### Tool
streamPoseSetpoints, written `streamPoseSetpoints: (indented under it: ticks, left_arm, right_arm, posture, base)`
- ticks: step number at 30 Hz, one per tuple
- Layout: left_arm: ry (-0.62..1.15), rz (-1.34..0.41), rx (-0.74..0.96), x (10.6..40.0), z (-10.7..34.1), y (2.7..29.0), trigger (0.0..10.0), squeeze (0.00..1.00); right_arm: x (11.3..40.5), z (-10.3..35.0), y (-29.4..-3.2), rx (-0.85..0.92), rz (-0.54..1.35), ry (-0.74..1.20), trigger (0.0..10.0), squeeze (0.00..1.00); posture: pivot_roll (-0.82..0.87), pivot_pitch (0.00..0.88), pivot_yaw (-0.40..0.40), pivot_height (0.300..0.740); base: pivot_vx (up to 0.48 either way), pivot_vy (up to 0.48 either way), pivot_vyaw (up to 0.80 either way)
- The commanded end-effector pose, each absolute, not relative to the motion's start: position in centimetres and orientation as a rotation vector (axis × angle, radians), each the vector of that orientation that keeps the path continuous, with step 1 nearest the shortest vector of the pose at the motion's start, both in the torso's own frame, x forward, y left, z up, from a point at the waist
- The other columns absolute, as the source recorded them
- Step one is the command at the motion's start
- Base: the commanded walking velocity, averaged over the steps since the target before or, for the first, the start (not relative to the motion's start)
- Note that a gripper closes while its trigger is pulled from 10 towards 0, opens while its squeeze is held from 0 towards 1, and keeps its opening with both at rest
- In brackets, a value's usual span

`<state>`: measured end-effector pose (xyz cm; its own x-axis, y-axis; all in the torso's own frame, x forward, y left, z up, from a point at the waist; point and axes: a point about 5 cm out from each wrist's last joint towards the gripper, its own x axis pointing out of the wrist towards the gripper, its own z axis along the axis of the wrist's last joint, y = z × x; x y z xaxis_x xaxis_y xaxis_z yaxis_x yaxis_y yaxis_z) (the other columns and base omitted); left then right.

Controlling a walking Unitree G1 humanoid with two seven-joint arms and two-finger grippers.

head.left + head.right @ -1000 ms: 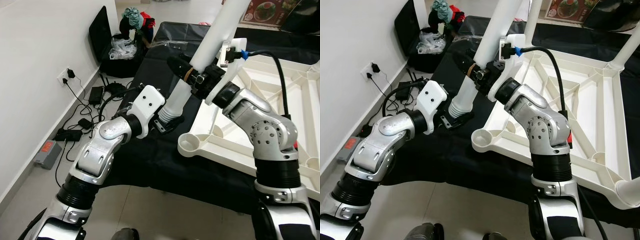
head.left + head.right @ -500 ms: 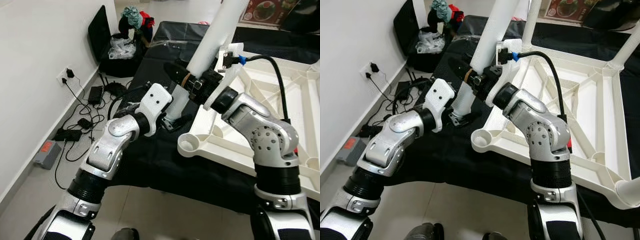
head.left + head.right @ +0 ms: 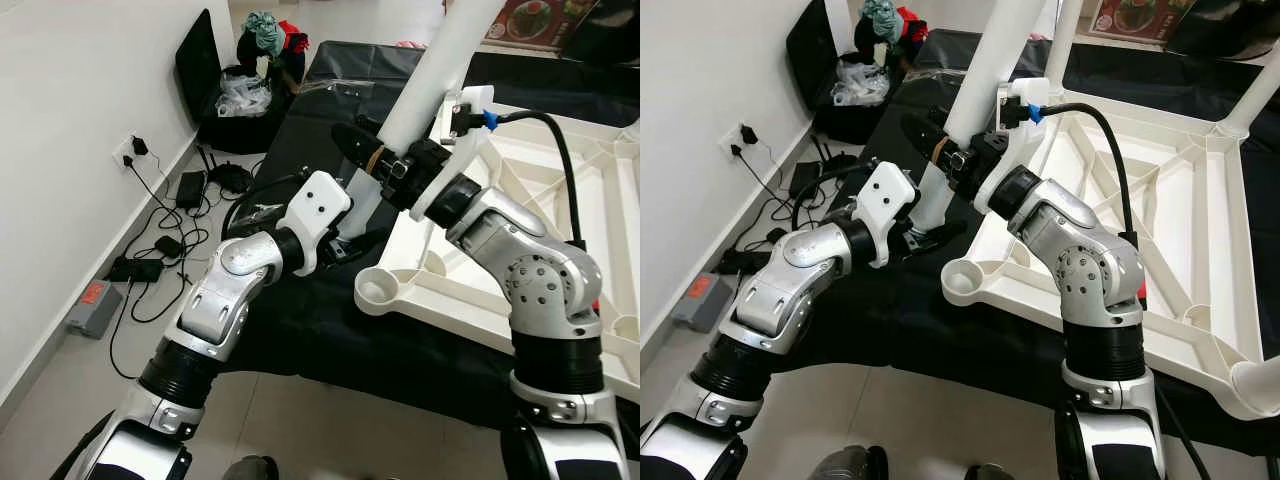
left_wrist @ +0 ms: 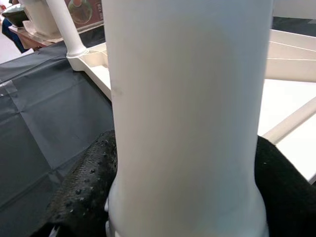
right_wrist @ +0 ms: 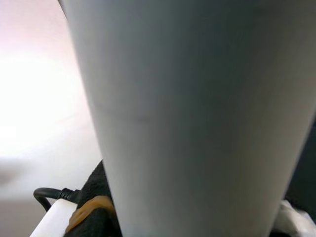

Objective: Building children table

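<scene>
Left eye view: a white table leg (image 3: 437,62) stands tilted, its lower end over the black-covered worktop (image 3: 300,330) and its top leaning toward the upside-down white table frame (image 3: 520,260) that lies on the same cover. The left end effector (image 3: 345,240) holds the leg near its foot, black fingers on either side of it. The right end effector (image 3: 372,152) grips the leg higher up, its fingers wrapped about the shaft just beside the frame's corner. An open round socket (image 3: 378,290) at the frame's near corner lies below and just beside the leg's foot. Cables and a power strip (image 3: 135,268) lie on the floor by the wall.

Right eye view: the same scene; another leg (image 3: 1068,30) already stands upright in the frame's far corner.

Left wrist view: the leg fills the middle, pressed between two studded black fingers (image 4: 86,182), so this end effector is closed on it; the frame lies beyond.

Right wrist view: the leg sits very close, with a black finger (image 5: 96,207) against its side.
</scene>
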<state>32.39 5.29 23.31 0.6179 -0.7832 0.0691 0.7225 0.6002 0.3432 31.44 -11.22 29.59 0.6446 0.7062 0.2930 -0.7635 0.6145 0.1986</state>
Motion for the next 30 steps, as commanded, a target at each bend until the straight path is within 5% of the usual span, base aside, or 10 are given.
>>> streamPoseSetpoints:
  ticks: [1, 2, 3, 4, 9, 10, 26, 30]
  left_arm:
    - [-0.203, -0.88, 0.31, 32.3, 22.6, 5.0, 10.0, 0.0]
    - [-0.203, -0.88, 0.31, 32.3, 22.6, 5.0, 10.0, 0.0]
    - [-0.205, -0.873, 0.302, 32.2, 22.8, 5.0, 10.0, 0.0]
    - [-0.212, -0.873, 0.301, 32.1, 22.9, 5.0, 10.0, 0.0]
    - [-0.231, -0.87, 0.292, 32.0, 23.4, 5.2, 10.0, 0.0]
    - [-0.242, -0.88, 0.279, 31.8, 23.8, 5.3, 10.0, 0.0]
    - [-0.178, -1.106, 0.037, 29.2, 24.3, 4.4, 10.0, 0.0]
    - [-0.121, -1.196, -0.023, 27.8, 23.6, 4.3, 10.0, 0.0]
  right_arm:
    - [30.6, 30.0, -9.5, 0.36, 0.973, -0.194, 10.0, 0.0]
    - [30.6, 30.0, -9.5, 0.36, 0.973, -0.194, 10.0, 0.0]
    - [30.6, 30.3, -9.5, 0.364, 0.982, -0.211, 10.0, 0.65]
    - [30.6, 30.4, -9.5, 0.362, 0.984, -0.218, 10.0, 1.0]
    - [30.6, 30.6, -9.7, 0.351, 1.009, -0.229, 10.0, 1.0]
    - [30.6, 30.7, -9.8, 0.349, 1.013, -0.238, 10.0, 0.0]
    - [32.4, 32.0, -12.6, 0.368, 1.041, -0.317, 10.0, 0.0]
    - [32.5, 32.1, -13.3, 0.382, 1.172, -0.302, 10.0, 0.0]
  posture:
    - [0.14, 0.174, -0.017, 0.74]
    - [0.14, 0.174, -0.017, 0.74]
    - [0.14, 0.173, -0.018, 0.74]
    - [0.14, 0.173, -0.018, 0.74]
    - [0.14, 0.173, -0.021, 0.74]
    - [0.14, 0.173, -0.021, 0.74]
    - [0.15, 0.176, -0.014, 0.74]
    - [0.16, 0.175, -0.011, 0.74]
  base:
    - [0.0, 0.0, 0.0]
    - [0.0, 0.0, 0.0]
    - [0.0, 0.0, 0.0]
    - [0.0, 0.0, 0.0]
    - [0.0, 0.0, 0.0]
    - [0.0, 0.0, 0.0]
    - [0.0, 0.0, 0.0]
    - [0.0, 0.0, 0.0]
